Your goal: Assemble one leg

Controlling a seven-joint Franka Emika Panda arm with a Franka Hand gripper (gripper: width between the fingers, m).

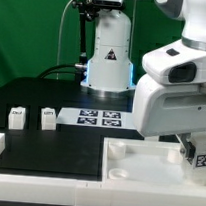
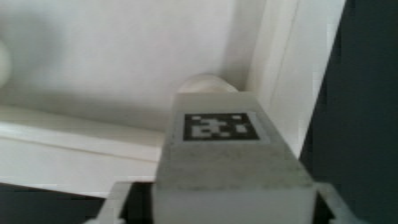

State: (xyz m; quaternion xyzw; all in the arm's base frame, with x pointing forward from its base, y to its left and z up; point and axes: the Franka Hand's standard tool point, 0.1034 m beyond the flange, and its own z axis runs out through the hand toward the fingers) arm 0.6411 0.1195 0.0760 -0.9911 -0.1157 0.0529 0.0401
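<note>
My gripper [image 1: 195, 150] clamps 1 leg [image 2: 222, 160], lower right of the exterior frame; my arm points down over the panel [image 1: 137, 160].

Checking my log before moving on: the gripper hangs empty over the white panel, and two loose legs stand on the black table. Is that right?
Not quite: the gripper is not empty. The wrist view shows it shut on a tagged leg over the white panel. Two loose legs do stand on the black table.
</note>
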